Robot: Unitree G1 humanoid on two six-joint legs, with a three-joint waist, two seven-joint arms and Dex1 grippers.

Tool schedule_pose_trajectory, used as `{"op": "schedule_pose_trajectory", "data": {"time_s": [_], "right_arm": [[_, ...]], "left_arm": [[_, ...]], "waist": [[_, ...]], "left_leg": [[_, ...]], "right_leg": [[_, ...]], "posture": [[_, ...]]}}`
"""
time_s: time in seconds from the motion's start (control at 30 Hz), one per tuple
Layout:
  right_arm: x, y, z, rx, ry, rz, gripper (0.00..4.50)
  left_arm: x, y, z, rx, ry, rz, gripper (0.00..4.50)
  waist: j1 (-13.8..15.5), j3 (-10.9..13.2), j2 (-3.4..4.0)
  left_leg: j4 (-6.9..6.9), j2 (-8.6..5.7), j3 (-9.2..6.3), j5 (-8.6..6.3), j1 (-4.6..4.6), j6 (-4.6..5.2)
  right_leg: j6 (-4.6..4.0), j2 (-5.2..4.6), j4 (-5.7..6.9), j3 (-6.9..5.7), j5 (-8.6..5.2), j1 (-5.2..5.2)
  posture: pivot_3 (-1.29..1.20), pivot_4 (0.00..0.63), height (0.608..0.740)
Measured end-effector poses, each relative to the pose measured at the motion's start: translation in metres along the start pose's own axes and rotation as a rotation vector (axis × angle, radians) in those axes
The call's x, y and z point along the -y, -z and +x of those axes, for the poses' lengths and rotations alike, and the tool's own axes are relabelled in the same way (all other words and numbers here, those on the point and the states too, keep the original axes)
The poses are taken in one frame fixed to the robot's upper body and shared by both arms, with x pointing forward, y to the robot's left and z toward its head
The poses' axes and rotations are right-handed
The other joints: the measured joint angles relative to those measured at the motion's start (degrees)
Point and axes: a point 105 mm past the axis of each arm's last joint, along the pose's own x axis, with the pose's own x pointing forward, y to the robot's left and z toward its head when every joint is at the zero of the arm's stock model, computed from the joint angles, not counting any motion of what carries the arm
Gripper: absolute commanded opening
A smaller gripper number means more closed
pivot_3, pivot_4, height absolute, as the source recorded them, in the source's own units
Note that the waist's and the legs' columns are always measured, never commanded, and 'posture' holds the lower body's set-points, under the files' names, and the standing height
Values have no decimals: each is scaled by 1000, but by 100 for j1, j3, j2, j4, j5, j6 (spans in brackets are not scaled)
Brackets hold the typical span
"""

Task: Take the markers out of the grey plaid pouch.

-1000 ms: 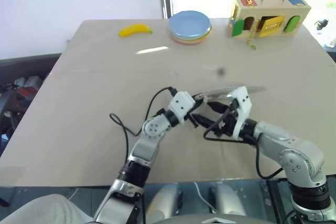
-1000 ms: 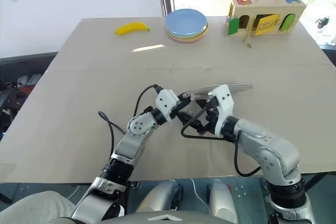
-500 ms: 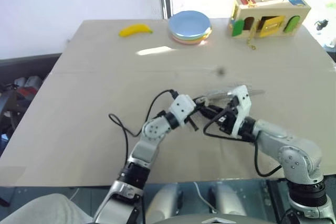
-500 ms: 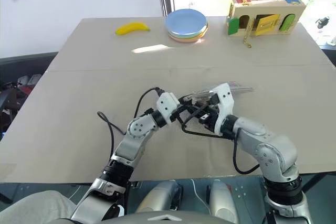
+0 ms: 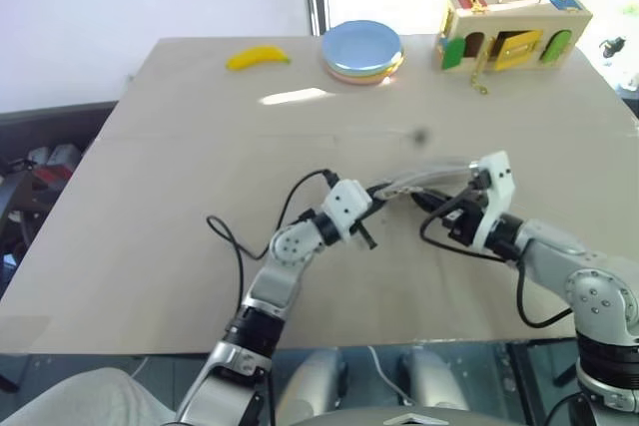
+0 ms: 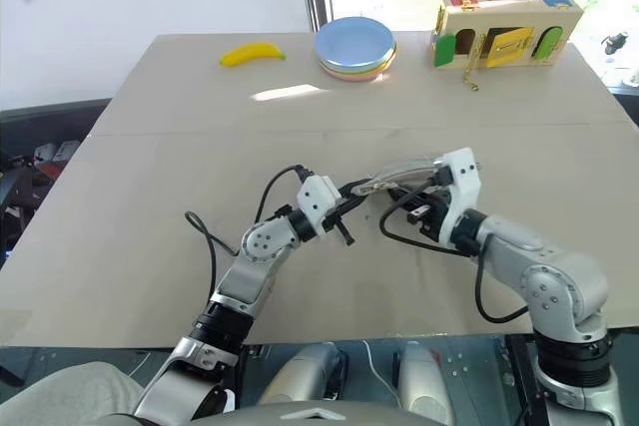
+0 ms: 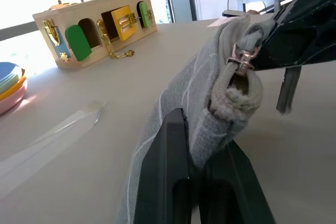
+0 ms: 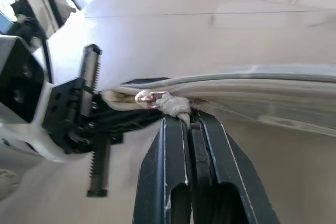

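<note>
one grey plaid pouch (image 7: 210,85) was counted, with a single zipper pull (image 7: 242,60) on it. no marker could be counted, as the inside of the pouch was hidden. two claws were seen, a left claw (image 5: 371,213) and a right claw (image 8: 190,124). on the worktop (image 5: 180,197), one yellow banana (image 5: 257,57) was counted. one stack of plates (image 5: 361,50) was seen, its blue top plate plain, while the number of plates beneath could not be told exactly. one wooden latch box (image 5: 513,30) was counted, with one metal handle on top.
</note>
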Motion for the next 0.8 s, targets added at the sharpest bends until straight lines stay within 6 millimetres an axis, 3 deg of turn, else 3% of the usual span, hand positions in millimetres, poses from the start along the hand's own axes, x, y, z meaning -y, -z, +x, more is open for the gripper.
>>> {"op": "schedule_pose_trajectory", "data": {"time_s": [0.17,0.33,0.53,0.63,0.73,0.8], "right_arm": [[26,-4,-13,-20,74,-21,63],[86,-17,-43,-30,291,-52,63],[116,-19,-57,-18,394,-23,63],[118,-26,-61,-15,392,-60,1057],[110,-42,-68,-11,355,-137,2426],[95,-46,-63,3,279,-161,2426]], "left_arm": [[-1,2,-2,-8,-2,2,0],[-10,5,-10,-21,-25,10,0],[-16,6,-14,-23,-53,6,0],[-19,4,-16,-21,-66,2,0],[-30,6,-23,-29,-113,-11,0],[-29,6,-22,-31,-110,-21,0]], "waist": [[-3,0,0],[1,0,0],[1,0,0],[4,0,0],[0,0,0],[-10,0,0]], "left_leg": [[0,1,1,0,0,0],[0,1,4,0,0,0],[0,1,10,0,0,1],[0,2,9,0,0,1],[-2,5,7,-1,0,1],[-2,5,9,-1,0,1]], "right_leg": [[0,0,0,0,0,0],[0,0,-1,2,0,2],[0,-1,0,8,0,2],[0,-1,0,7,0,2],[0,1,-1,6,0,1],[0,1,-2,8,0,2]], "posture": [[0,150,740],[0,150,740],[0,150,740],[0,150,740],[0,150,740],[0,150,740]]}}
